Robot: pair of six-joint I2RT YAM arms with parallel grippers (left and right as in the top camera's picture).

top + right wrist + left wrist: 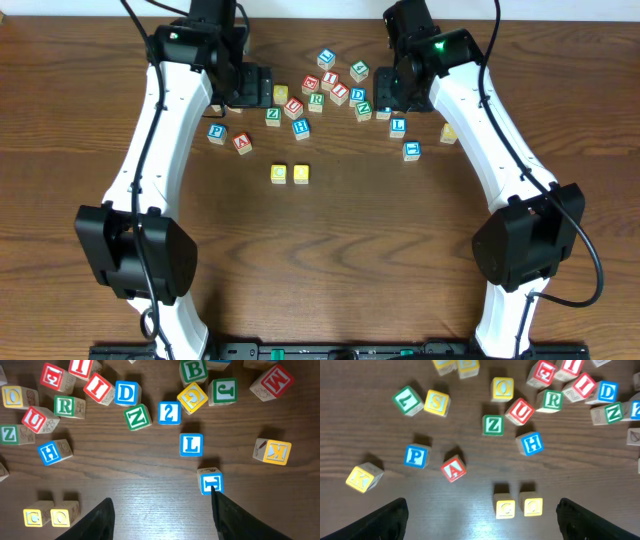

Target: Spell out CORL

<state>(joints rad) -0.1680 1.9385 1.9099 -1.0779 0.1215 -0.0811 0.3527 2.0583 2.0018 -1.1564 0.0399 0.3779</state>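
Plainly, the left gripper (482, 515) is spread wide and empty, the yellow C block (505, 508) and O block (532, 506) side by side before it. The right gripper (161, 512) gapes empty too, one fingertip (216, 499) well above a blue block (210, 482). The L block (191, 445) lies just beyond, the R block (65, 406) farther off in the heap (126, 393).

White arms (148, 135), black joints (135, 250), green light (437, 45)

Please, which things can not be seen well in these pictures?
Overhead: letters on the yellow pair are too small to read.
Left wrist: two yellow blocks at the top are cut by the edge.
Right wrist: a block at the left edge is cut off.
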